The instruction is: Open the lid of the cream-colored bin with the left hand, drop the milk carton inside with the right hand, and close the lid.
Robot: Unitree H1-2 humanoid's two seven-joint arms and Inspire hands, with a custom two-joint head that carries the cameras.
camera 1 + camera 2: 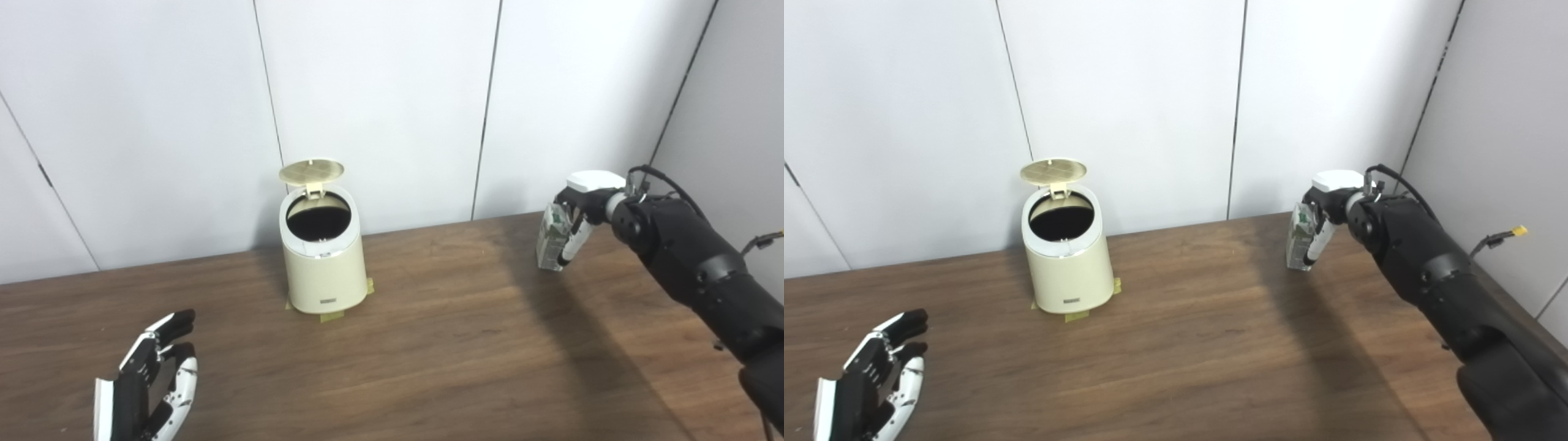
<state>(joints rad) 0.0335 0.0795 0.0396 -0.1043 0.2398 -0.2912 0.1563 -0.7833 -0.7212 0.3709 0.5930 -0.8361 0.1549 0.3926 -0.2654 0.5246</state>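
Cream-colored bin (323,257) stands on the table (429,343) with its lid (311,171) up. Well right of the bin, the right hand (582,211) is closing on the milk carton (551,239). Near-left of the bin, the left hand (153,380) hangs empty, fingers apart.

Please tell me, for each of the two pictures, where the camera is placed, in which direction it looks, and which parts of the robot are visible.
Left eye view: on the head, looking down and forward at the table; shows the open left robot hand and the right robot hand closing on the milk carton.
Right eye view: beside it, slightly rightward, facing the same way; shows the same hands and arms.
Shared: the cream-colored bin, its lid up, and the wall.
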